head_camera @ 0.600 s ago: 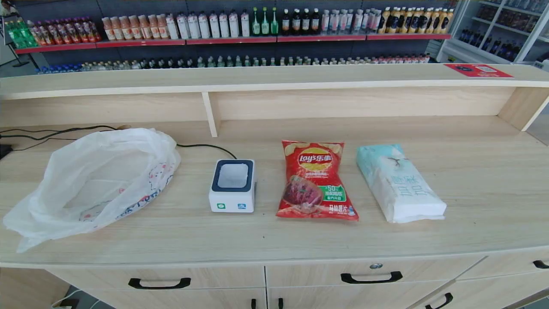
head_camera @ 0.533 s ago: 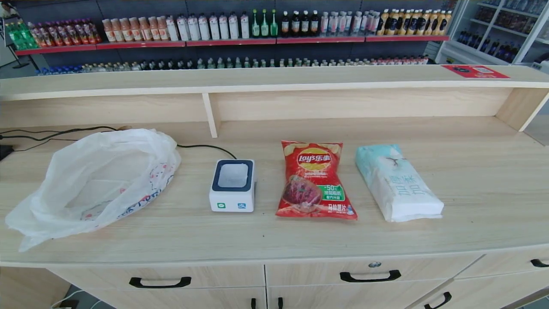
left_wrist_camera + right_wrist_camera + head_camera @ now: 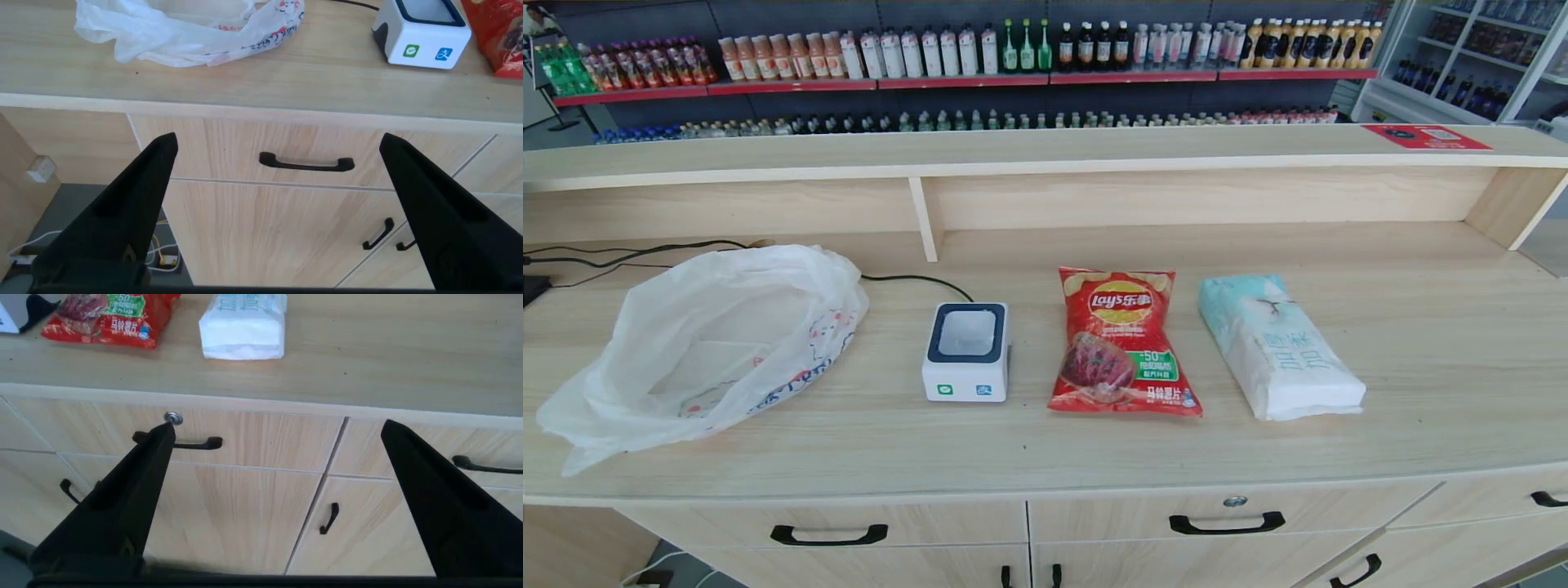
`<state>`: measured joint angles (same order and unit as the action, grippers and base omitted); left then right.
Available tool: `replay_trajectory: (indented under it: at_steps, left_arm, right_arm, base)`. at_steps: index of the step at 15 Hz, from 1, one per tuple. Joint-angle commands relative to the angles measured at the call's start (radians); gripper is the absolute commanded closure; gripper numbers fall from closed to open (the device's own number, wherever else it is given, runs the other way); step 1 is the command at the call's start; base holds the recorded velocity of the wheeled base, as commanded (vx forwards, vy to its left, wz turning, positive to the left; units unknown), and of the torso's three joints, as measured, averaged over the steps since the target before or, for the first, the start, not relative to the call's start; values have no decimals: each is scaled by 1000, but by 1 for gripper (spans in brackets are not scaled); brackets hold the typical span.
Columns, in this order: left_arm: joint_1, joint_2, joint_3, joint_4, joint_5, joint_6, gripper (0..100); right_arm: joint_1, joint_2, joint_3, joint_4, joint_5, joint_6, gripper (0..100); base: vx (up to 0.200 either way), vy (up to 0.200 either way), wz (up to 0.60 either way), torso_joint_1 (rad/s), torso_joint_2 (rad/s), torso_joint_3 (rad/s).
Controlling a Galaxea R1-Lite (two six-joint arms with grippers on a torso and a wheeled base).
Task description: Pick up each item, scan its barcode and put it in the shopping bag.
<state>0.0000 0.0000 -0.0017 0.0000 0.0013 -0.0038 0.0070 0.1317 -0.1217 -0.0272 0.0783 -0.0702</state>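
Head view, shopping bag [image 3: 703, 351], scanner [image 3: 965, 351], chips [image 3: 1123, 343], tissues [image 3: 1278, 347] in a row, wrist views, left gripper [image 3: 278, 140], right gripper [image 3: 278, 426], fingers [image 3: 122, 220] wide

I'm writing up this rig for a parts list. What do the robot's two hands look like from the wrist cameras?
The left hand has two plain matte black fingers, each a wedge, broad at the base and tapering to a narrow tip. The right hand looks the same, with two black tapering fingers. Their visible surfaces are bare, without markings.
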Motion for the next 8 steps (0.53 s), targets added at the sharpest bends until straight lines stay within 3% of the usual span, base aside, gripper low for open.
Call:
replay_trajectory:
  at_steps: [1,4,6,8]
  left_arm:
    - [0,0,0,0,0,-1,0]
    - [2,0,0,0,0,-1,0]
    - [2,0,0,0,0,-1,0]
    - [0,0,0,0,0,-1,0]
  right_arm:
    - [27,421,-184,-172,11,0,0]
    - [28,726,-187,-542,11,-2,0]
    - [31,839,-216,-632,12,-2,0]
    - [31,899,-256,-635,12,-5,0]
  base:
    - [0,0,0,0,0,0]
    - [0,0,0,0,0,0]
    - [0,0,0,0,0,0]
    - [0,0,0,0,0,0]
